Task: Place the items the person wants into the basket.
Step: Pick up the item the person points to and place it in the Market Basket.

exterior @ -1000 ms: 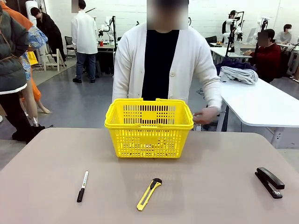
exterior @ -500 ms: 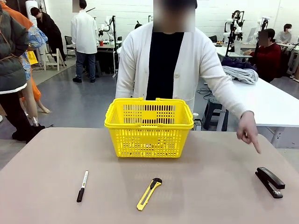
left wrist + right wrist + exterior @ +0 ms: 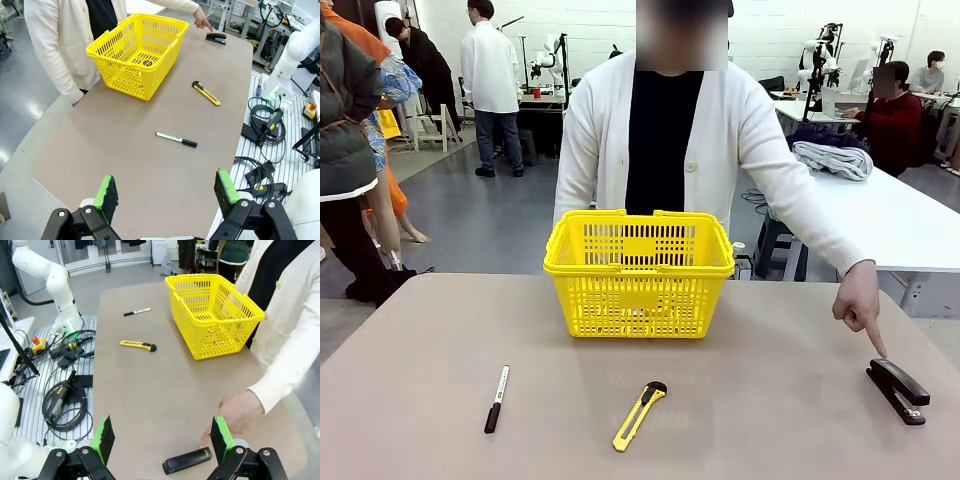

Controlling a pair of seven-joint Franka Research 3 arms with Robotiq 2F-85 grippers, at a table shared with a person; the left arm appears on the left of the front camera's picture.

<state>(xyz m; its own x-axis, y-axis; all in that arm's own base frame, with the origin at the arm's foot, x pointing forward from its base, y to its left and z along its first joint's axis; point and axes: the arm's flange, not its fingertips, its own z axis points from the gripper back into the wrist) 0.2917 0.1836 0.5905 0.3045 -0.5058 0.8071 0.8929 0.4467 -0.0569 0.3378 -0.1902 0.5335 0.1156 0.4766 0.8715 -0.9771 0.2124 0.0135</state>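
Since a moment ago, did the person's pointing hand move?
Yes. The hand went from beside the basket rightward to the stapler, which its finger now points at.

Person in white buttoned cardigan (image 3: 670, 150): pointing hand (image 3: 858, 303) leaves the right side of the yellow lattice plastic basket (image 3: 638, 270), swings out right and comes down nearer. The arm is now stretched out with the index finger aimed down, tip at the far end of the black stapler (image 3: 897, 390) on the table's right side; touching or just above, can't tell. Far left, the background person in a white lab coat (image 3: 490, 70) shifts a little left.
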